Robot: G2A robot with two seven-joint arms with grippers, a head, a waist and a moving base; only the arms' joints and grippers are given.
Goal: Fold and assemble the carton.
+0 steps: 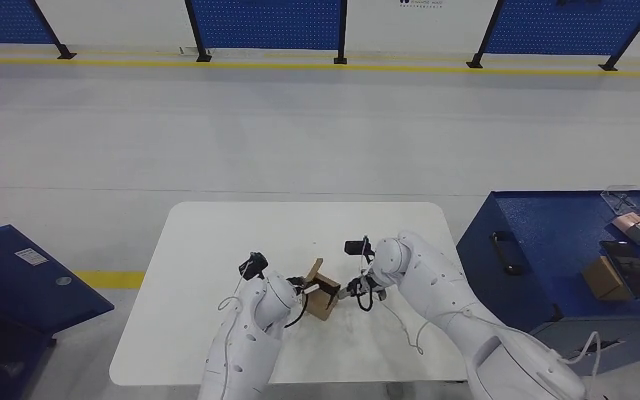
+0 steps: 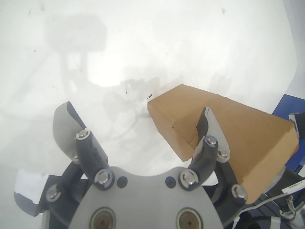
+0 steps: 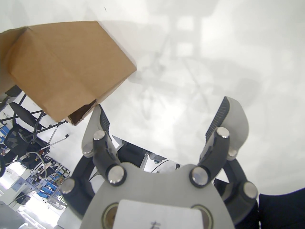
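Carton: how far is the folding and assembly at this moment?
Done: the carton already has a box shape on the table. In hand: the left hand and the right hand, both open, flank it, gripping nothing. Left: one flap sticks up, and a corner gapes.

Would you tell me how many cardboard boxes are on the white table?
1. The cardboard box sits on the table between the left gripper and the right gripper, both with jaws open; none seems hidden.
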